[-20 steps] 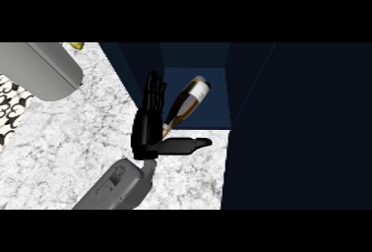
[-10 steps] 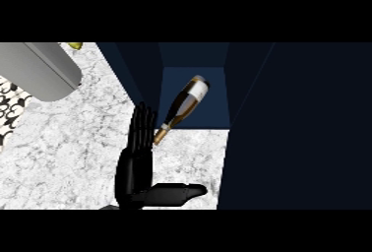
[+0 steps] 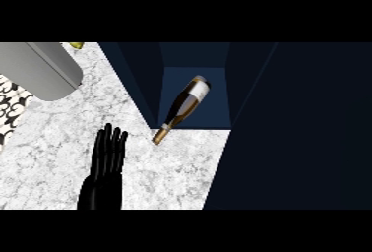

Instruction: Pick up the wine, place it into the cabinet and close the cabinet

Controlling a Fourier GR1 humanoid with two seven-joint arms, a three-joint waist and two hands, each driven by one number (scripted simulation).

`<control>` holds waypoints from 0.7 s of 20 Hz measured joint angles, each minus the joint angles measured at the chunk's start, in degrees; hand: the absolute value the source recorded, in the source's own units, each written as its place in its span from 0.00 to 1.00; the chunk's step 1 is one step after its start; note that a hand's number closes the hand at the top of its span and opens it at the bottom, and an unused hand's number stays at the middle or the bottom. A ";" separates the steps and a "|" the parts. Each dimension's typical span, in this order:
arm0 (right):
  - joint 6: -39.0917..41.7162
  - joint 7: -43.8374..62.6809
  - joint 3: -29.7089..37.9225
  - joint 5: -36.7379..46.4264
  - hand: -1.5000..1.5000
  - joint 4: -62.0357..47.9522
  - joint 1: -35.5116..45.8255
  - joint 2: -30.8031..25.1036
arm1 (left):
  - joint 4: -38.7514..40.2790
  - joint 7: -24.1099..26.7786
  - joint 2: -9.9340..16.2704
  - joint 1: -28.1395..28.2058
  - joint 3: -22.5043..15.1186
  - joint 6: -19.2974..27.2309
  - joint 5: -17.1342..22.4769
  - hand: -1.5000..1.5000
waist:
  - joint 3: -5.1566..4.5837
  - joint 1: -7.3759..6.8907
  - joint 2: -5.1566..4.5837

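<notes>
The wine bottle (image 3: 181,106) lies on its side in the open dark blue cabinet (image 3: 210,78). Its base points to the back, and its gold-capped neck sticks out over the cabinet's front edge onto the marble counter (image 3: 44,162). My left hand (image 3: 105,165) is open, low on the counter, with straight fingers pointing away from me. It is left of the bottle's neck and clear of it, holding nothing. My right hand does not show.
A broad dark blue panel (image 3: 305,128) fills the right side of the view. A grey rounded object (image 3: 44,69) lies at the upper left, with a black-and-white patterned surface (image 3: 6,98) at the left edge and a small yellowish thing (image 3: 76,45) at the top.
My left hand has drawn back from beside the bottle's neck toward the lower edge and a little left. Its forearm has left the view. The bottle has stayed lying in the cabinet.
</notes>
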State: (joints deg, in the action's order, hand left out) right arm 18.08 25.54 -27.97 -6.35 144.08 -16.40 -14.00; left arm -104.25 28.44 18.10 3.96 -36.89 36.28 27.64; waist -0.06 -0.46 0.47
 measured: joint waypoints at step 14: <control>-4.22 8.59 -7.80 2.13 1.00 -2.41 8.58 5.85 | -11.24 2.14 11.70 13.00 9.27 -7.98 6.24 0.00 | -0.30 -1.34 0.10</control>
State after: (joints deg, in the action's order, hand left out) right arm 13.86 34.12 -35.77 -4.22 141.67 -7.82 -8.16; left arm -115.49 30.58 29.80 16.95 -27.62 28.30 33.89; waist -0.36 -1.80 0.57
